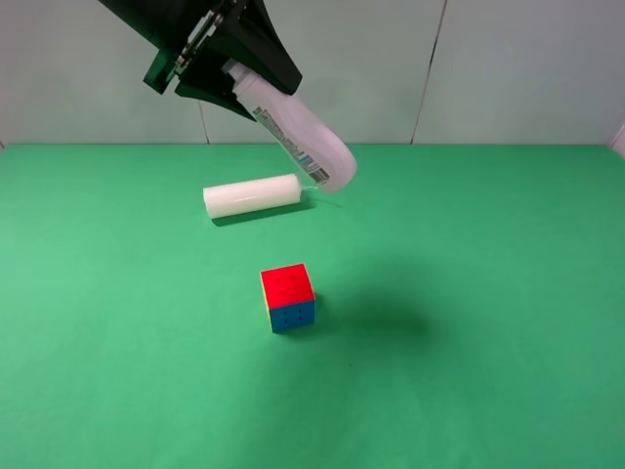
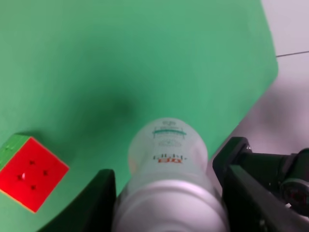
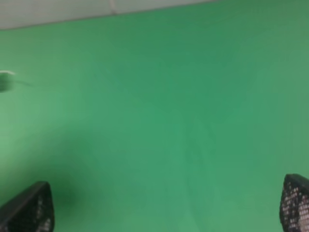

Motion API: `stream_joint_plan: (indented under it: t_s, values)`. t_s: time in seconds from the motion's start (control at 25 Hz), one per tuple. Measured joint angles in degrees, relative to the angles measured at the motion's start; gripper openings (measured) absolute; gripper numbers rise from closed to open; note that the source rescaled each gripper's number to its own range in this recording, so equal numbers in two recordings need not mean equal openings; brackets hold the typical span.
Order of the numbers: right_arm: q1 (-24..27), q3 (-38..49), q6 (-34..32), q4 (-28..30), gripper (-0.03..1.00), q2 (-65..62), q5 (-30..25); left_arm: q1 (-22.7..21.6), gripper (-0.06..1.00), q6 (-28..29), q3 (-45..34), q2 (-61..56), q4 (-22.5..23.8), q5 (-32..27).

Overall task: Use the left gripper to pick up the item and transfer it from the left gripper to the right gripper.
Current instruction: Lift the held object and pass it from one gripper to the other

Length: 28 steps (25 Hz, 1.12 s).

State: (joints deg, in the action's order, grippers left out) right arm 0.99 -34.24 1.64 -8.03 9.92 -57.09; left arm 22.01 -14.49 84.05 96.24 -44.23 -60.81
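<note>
"Looking at the high view, where is the item (image 1: 303, 147)?"

"Aloft and tilted, base lowest, above the white cylinder (image 1: 252, 196) on the green table (image 1: 488, 293). The left gripper (image 1: 227, 70) is clamped on its neck end."

"And the right gripper (image 3: 163, 208)?"

"Its jaws are spread wide and hold nothing. It faces bare cloth and is absent from the high view."

"What could fail?"

"Probably the grip. It sits far from the bottle's middle, so a nudge on the rounded base may pivot it. If the left jaws open too soon, the bottle falls toward the puzzle cube (image 1: 288, 297)."
</note>
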Motion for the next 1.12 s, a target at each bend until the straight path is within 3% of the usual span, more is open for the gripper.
stream_joint_plan:
  t_s: [0.28,0.56,0.76,1.12]
  values:
    - [-9.05,-1.28,3.64,-0.87,1.00,7.18,5.35,0.00,0.00,-0.65,-0.38,0.00,-1.31,0.69]
    - [-18.40,-1.44,7.57,-0.77,1.00,13.69,10.53,0.00,0.00,-4.10,-6.51,0.10,-6.46,3.27]
    - [-24.48,-1.44,9.57,2.05,1.00,18.92,14.35,0.00,0.00,-6.44,-9.44,0.10,-11.08,5.64]
    - [-34.09,-4.09,10.94,6.38,1.00,29.59,21.48,0.00,0.00,-6.64,-9.51,0.10,-12.42,7.17]
